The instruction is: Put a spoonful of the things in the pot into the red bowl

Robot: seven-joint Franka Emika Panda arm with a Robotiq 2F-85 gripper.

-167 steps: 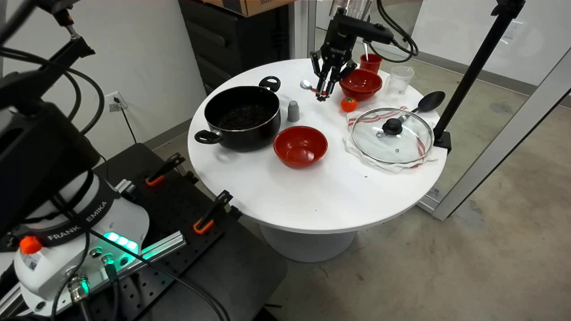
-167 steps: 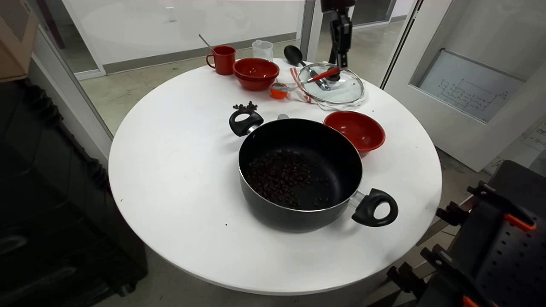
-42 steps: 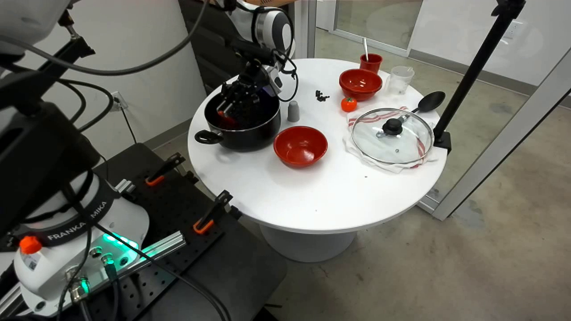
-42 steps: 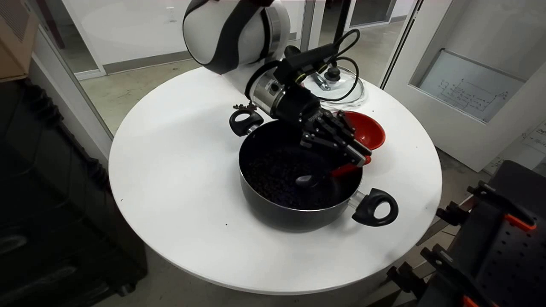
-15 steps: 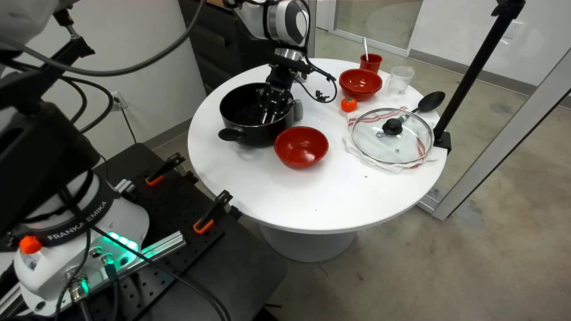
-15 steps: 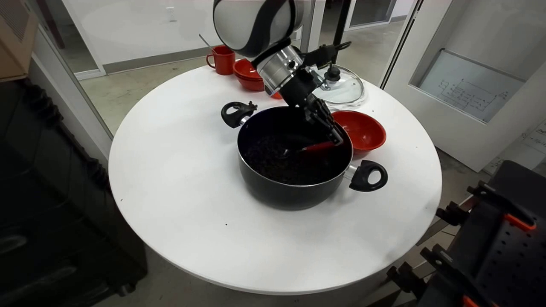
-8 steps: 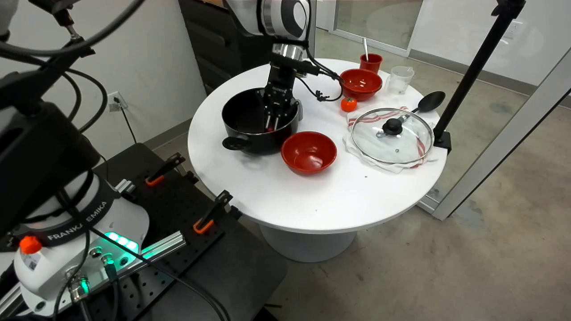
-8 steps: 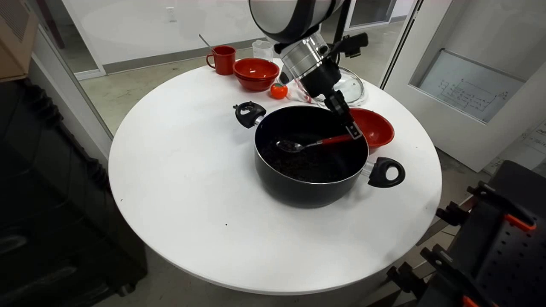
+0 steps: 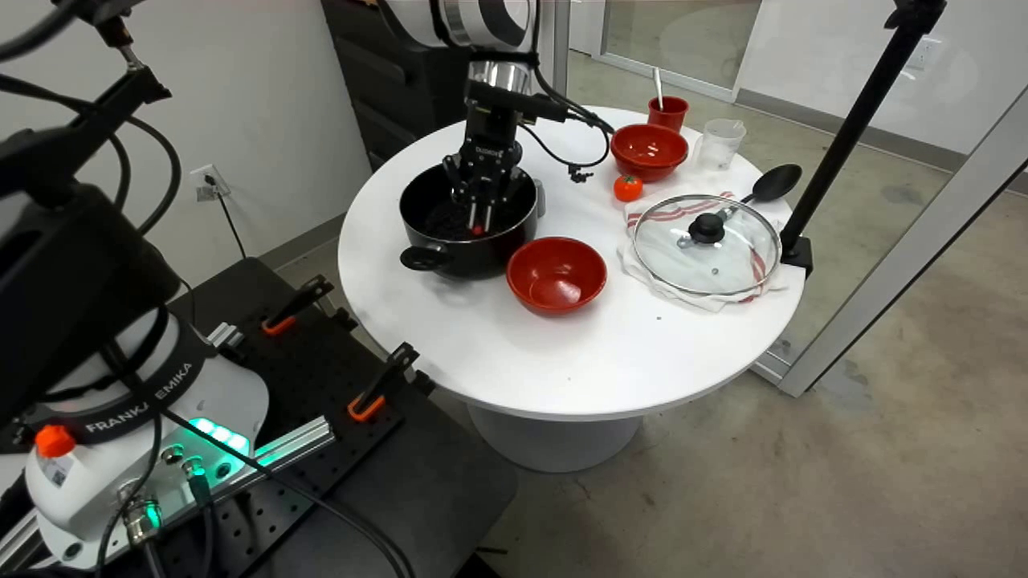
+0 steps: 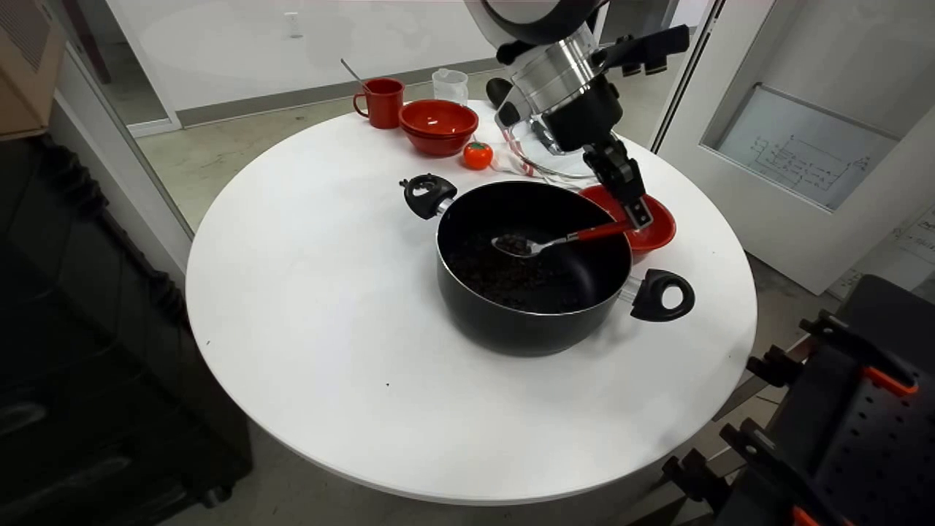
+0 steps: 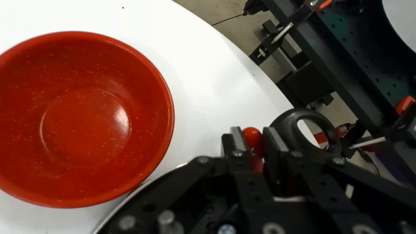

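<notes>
While the gripper (image 11: 253, 138) stands narrow, both fingertips pinching the red handle of a spoon (image 10: 584, 234), the spoon's metal end sits over the inside of the pot (image 10: 526, 332), right of centre in an exterior view. Spoon load: a small heap of dark pieces (image 10: 516, 244). Its handle crosses the pot's rim toward the red bowl (image 11: 81, 130); how high the metal end is relative to the rim, cannot tell.

Pot contents: more of the same pieces, mostly toward the left of the floor in that frame; deep shadow hides the amount. A few loose bits (image 9: 579, 176) lie on the table (image 9: 610, 353), between the pot and the stacked bowls.

Red bowl: fills the left of the wrist view, just beside the pot; whether the two touch, cannot tell. Its inside shows red base and a bright glare.

Other containers, upper right of an exterior view: red mug (image 9: 668, 115) with a pale utensil (image 9: 658, 87) standing in it; stacked bowls (image 9: 649, 167), red, nested; clear jug (image 9: 720, 146) beside them, contents unreadable. Tomato (image 9: 628, 188) near the stack. Glass lid (image 9: 707, 229) lies on a striped towel (image 9: 711, 303), right of the frame; the handle of a black ladle (image 9: 776, 183) shows through the glass.
</notes>
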